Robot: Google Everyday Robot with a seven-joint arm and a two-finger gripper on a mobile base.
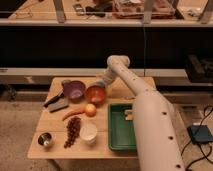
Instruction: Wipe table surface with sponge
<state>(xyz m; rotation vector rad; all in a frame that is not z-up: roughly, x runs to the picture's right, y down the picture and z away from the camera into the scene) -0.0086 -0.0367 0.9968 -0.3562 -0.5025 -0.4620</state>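
Observation:
The table surface (pixel 117 91) is a light-brown wooden top in the middle of the camera view. My white arm rises from the lower right, bends at the back of the table, and comes down to the gripper (pixel 99 84). The gripper is at the far rim of the orange bowl (pixel 95 94), right of the purple bowl (pixel 75 90). I cannot make out the blue-grey sponge; it may be hidden at the gripper.
A dark grey block (pixel 57 102) lies at the left. An orange fruit (pixel 90 109), a carrot (pixel 72 114), grapes (pixel 73 131), a white cup (pixel 88 133) and a metal cup (pixel 45 140) fill the front left. A green tray (pixel 120 131) sits at the front right, partly behind my arm.

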